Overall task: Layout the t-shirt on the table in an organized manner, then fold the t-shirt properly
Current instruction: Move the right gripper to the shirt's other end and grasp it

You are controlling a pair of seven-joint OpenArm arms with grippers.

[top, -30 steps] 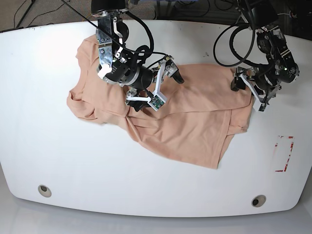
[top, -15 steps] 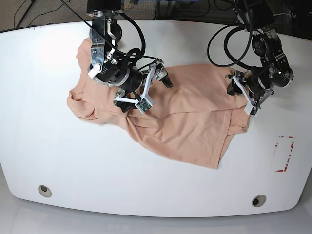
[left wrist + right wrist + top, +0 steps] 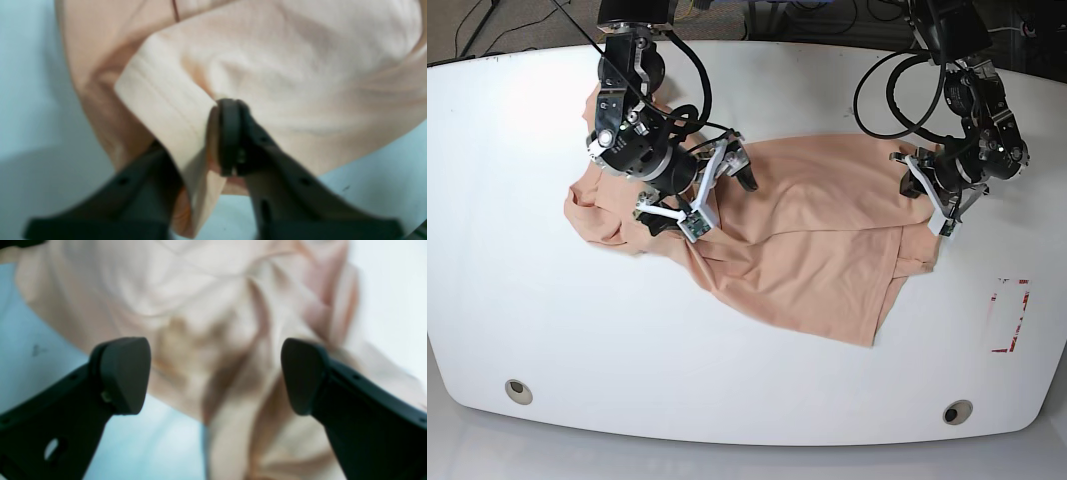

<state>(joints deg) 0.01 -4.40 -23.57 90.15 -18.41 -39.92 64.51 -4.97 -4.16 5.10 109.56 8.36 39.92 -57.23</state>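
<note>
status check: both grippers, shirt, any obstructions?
Left gripper shut on t-shirt hem. Right gripper open above bunched fabric. T-shirt crumpled on table, not laid flat. Nothing in the way.

The left gripper [image 3: 230, 136], spread a second ago, has since closed its jaws and now pinches a hemmed fold of the t-shirt [image 3: 807, 240] at the garment's edge. That arm has drawn inward over the cloth. The right gripper [image 3: 699, 190] has shifted along the shirt toward the crumpled end, and the folds beneath it have kept their shape.
</note>
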